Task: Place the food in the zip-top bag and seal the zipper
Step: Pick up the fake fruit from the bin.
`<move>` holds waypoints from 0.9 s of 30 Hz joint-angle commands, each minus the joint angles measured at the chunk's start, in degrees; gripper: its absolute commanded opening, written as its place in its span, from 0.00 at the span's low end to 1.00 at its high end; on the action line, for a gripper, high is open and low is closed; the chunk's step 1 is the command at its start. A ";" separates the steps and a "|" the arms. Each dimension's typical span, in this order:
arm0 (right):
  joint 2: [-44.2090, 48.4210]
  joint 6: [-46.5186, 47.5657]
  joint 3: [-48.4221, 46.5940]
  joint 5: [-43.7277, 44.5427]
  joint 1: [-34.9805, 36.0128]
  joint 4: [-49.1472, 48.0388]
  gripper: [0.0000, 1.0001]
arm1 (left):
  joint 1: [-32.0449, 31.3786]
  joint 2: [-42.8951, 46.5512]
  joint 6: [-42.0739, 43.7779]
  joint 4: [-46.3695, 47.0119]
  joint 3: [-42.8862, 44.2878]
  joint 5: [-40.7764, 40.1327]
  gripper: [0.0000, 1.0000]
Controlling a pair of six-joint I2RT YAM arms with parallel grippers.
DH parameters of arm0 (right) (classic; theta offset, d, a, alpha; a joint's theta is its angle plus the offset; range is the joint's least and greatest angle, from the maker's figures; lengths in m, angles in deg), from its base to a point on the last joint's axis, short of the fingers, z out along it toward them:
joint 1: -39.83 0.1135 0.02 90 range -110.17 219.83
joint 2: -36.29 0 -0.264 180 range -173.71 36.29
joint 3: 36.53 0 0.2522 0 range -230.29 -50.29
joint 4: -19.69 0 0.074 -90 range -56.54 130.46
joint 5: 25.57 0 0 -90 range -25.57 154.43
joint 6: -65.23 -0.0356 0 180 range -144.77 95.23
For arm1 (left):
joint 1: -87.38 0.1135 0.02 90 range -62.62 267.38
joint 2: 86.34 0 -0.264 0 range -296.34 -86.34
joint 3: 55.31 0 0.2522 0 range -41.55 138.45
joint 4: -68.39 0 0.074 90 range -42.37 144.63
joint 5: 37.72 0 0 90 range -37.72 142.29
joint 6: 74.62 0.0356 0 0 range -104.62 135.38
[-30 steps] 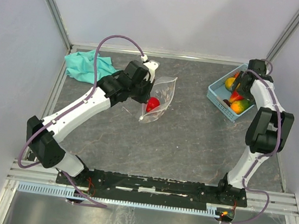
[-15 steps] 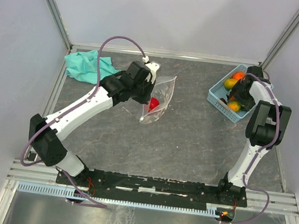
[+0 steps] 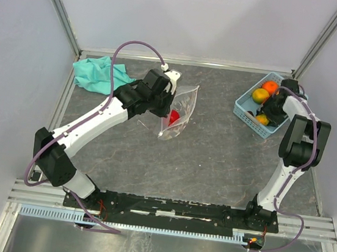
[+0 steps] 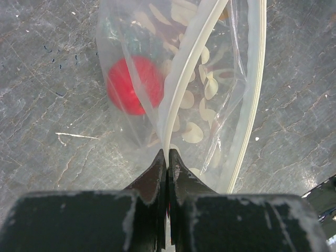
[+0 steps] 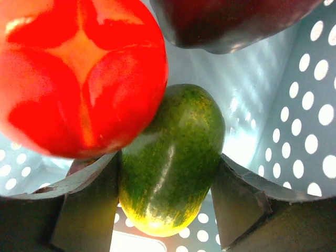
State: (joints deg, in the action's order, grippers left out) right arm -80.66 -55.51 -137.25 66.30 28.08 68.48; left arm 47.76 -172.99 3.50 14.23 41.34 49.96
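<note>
The clear zip-top bag [image 3: 184, 105] [image 4: 215, 89] with white dots stands open at mid-table, one red fruit [image 3: 172, 117] [image 4: 134, 84] inside it. My left gripper [image 3: 164, 102] [image 4: 167, 152] is shut on the bag's whitish zipper [image 4: 184, 79] strip, holding the mouth up. My right gripper [image 3: 269, 110] [image 5: 167, 160] is down in the light-blue basket [image 3: 242, 105] [image 5: 310, 131], its fingers against both sides of a green-and-yellow fruit [image 5: 173, 157]. A big red fruit [image 5: 79, 73] and a dark maroon one [image 5: 226, 21] press close above it.
An orange fruit [image 3: 270, 86] and a yellow-green one [image 3: 259, 95] lie in the basket's far end. A teal cloth [image 3: 98, 73] is bunched at the back left. The side walls and frame posts stand close to the basket.
My right gripper has dropped deeper into the basket and its jaws have narrowed around the green fruit. The left arm and bag have stayed put.
</note>
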 commanded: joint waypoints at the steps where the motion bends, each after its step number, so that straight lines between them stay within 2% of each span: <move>1: 6.22 0.21 1.27 -0.82 -0.18 -1.22 0.53 | -0.02 0.71 -0.60 1.42 1.82 1.51 0.03; 12: 14.35 1.78 3.91 1.74 -0.17 -0.05 0.42 | -0.02 1.12 -0.95 1.54 1.92 2.14 0.03; 18: 17.28 3.00 6.76 3.17 -0.13 -3.69 0.39 | -0.02 1.10 -1.37 2.16 2.01 3.14 0.03; 27: 26.37 3.15 12.29 -2.59 0.88 -10.90 0.39 | -0.02 0.97 -2.37 2.55 2.43 4.16 0.03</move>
State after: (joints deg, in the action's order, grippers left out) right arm -60.94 -52.80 -125.49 66.52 28.13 63.06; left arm 47.76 -172.99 3.46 14.47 41.34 52.78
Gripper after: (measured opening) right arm 0.673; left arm 0.043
